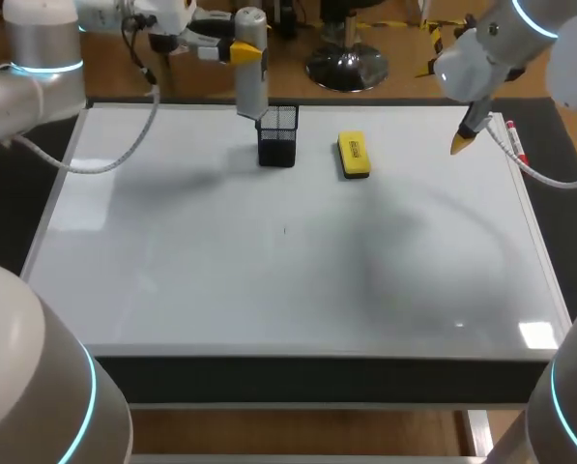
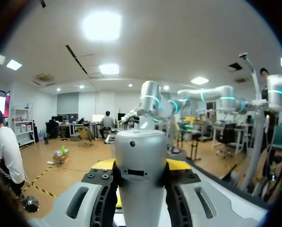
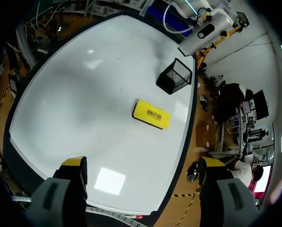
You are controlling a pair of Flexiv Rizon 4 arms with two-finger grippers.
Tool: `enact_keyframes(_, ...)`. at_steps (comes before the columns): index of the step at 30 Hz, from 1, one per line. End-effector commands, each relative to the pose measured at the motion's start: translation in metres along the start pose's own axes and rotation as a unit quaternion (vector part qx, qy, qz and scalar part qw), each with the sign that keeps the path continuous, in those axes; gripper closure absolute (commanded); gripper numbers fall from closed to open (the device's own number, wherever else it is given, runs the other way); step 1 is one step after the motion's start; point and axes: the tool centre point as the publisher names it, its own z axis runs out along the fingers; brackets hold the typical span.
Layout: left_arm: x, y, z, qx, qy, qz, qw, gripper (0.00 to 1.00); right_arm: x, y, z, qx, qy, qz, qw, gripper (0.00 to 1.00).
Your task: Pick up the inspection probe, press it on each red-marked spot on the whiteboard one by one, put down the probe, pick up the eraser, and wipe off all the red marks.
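The left gripper [image 1: 247,53] is pinching the inspection probe [image 1: 252,82] upright, its lower end hanging at the rim of the black mesh holder [image 1: 278,135] below, while the right gripper [image 3: 143,189], spread wide, is hovering nearer the eraser [image 3: 151,114] lying ahead of it.

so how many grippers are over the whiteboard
2: left gripper above the mesh holder, shut on the probe; right gripper open, above the far right corner of the whiteboard.

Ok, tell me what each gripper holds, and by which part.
Left gripper clamps the probe around its upper half. Right gripper is open and holds nothing.
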Motion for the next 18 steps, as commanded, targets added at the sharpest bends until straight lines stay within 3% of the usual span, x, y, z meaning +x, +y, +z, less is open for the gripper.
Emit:
enact_keyframes(1, 0.002, 0.004, 0.005, 0.01, -0.022, 0.001, 1.0, 1.0, 0.0, 0.0, 0.0, 0.001, 0.001, -0.001, 1.0, 0.0)
enact_keyframes(18, -0.01, 0.01, 0.026, 0.025, -0.034, -0.003, 0.999, 1.0, 0.0, 0.0, 0.0, 0.001, 0.001, -0.001, 1.0, 0.0)
